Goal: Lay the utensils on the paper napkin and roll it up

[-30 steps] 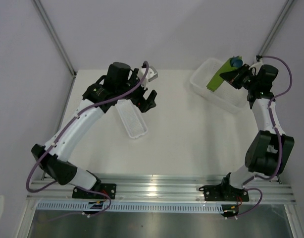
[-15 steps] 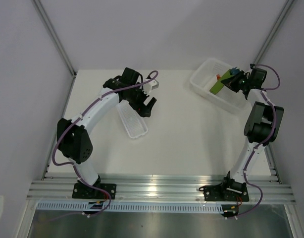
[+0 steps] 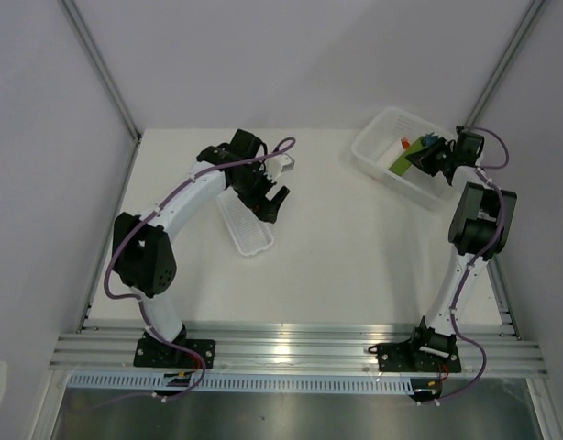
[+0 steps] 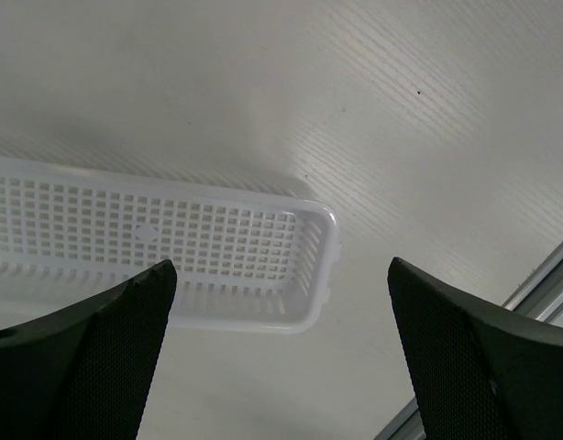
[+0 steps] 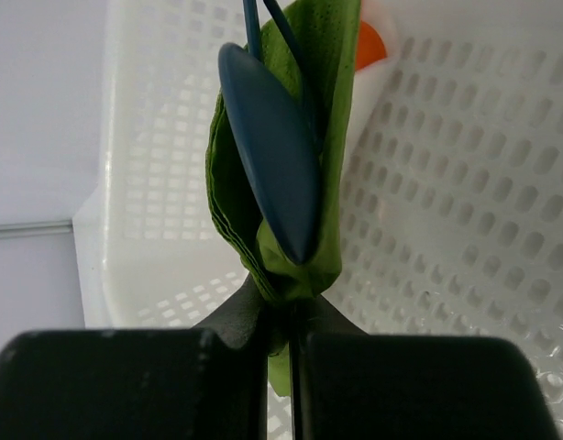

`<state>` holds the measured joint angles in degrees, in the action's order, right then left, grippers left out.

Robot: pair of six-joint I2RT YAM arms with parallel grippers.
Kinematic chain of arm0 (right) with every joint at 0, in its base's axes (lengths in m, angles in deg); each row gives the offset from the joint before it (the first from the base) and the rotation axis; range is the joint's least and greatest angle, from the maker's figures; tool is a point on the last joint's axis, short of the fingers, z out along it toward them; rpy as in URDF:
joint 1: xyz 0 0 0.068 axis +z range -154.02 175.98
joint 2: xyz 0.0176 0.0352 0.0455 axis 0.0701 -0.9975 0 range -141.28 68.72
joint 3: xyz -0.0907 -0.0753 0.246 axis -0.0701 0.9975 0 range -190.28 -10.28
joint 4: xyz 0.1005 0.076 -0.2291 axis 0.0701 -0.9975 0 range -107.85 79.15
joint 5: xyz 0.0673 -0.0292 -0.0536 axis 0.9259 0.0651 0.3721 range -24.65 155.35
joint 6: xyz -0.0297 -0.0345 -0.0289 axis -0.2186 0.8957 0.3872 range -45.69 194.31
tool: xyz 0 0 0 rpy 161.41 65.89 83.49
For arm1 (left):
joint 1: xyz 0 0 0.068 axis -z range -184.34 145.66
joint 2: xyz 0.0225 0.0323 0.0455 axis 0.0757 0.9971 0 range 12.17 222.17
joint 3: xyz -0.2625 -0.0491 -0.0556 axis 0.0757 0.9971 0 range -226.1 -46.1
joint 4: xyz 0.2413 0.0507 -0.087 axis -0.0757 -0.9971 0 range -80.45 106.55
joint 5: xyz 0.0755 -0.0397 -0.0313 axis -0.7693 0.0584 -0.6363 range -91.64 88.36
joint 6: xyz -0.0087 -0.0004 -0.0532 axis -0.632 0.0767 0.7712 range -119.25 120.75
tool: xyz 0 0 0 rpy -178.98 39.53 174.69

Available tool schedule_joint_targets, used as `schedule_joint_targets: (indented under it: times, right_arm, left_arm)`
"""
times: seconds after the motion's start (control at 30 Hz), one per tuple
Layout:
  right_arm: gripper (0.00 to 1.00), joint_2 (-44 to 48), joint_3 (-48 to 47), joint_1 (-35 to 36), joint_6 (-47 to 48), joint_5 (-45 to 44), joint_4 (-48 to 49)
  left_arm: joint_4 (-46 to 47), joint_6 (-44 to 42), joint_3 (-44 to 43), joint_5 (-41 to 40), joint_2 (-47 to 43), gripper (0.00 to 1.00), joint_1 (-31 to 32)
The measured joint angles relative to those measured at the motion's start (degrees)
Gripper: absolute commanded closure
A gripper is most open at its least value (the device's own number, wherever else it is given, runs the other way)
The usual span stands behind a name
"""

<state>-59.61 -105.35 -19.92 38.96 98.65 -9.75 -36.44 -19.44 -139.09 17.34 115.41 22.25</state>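
Olive-green napkin (image 5: 228, 197) folded lengthwise around the dark blue spoon (image 5: 268, 156). We note its end pinched in the right gripper (image 5: 280, 321), above the white basket (image 5: 465, 183) at the worktop (image 3: 355, 257), far right corner.

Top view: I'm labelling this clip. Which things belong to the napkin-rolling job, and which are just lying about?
Job: paper napkin, blue spoon held in its folds, right gripper pinching the napkin.
Lying about: narrow white tray, white basket, orange-tipped white piece.

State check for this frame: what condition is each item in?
Left pincer: open, empty, above the narrow tray.
Right pincer: shut on the napkin.
Napkin: folded around the spoon, over the basket.
Spoon: tucked in napkin, bowl showing.
Narrow tray: upright, nothing seen inside.
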Motion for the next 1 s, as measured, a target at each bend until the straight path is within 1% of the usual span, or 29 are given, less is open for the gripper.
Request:
schedule_joint_targets:
  times: [0.3, 0.43, 0.57, 0.7, 0.73, 0.77, 0.83, 0.93, 1.0]
  right_arm:
    - [1.00, -1.70, -0.04, 0.31, 1.97, -2.91, -2.58]
    - [1.00, -4.70, -2.36, 0.52, 2.38, -3.65, -4.61]
    - [1.00, -5.29, -3.06, 0.68, 2.01, -4.42, -6.36]
    - [1.00, -6.12, -5.92, 1.51, 2.91, -6.08, -9.53]
    - [0.98, -6.38, -6.51, 1.68, 3.02, -6.56, -10.08]
    - [0.92, -6.67, -7.13, 1.95, 2.97, -7.54, -10.93]
    - [0.88, -6.78, -7.72, 2.29, 2.78, -9.35, -12.09]
    - [0.85, -6.78, -8.13, 2.71, 2.56, -12.28, -13.31]
    - [0.77, -6.78, -8.22, 2.93, 2.32, -13.57, -13.77]
  left_arm:
    - [-0.33, 0.04, 0.33, -0.35, 1.14, 0.01, -0.44]
    - [-0.37, 0.13, 0.33, -0.33, 1.60, 0.00, -0.85]
    - [-0.46, 0.13, 0.33, -0.09, 2.40, 0.01, -1.29]
    - [-1.27, 0.15, -0.17, 0.55, 3.67, 0.00, -1.77]
    - [-1.49, 0.15, -0.50, 0.68, 4.07, 0.01, -1.88]
    - [-1.62, 0.15, -0.81, 0.68, 4.37, 0.00, -1.99]
    - [-1.92, 0.13, -1.70, 0.66, 4.92, 0.00, -2.21]
    - [-2.16, 0.13, -2.69, 0.59, 5.03, 0.00, -2.64]
    - [-2.23, 0.13, -3.28, 0.59, 5.03, 0.00, -3.04]
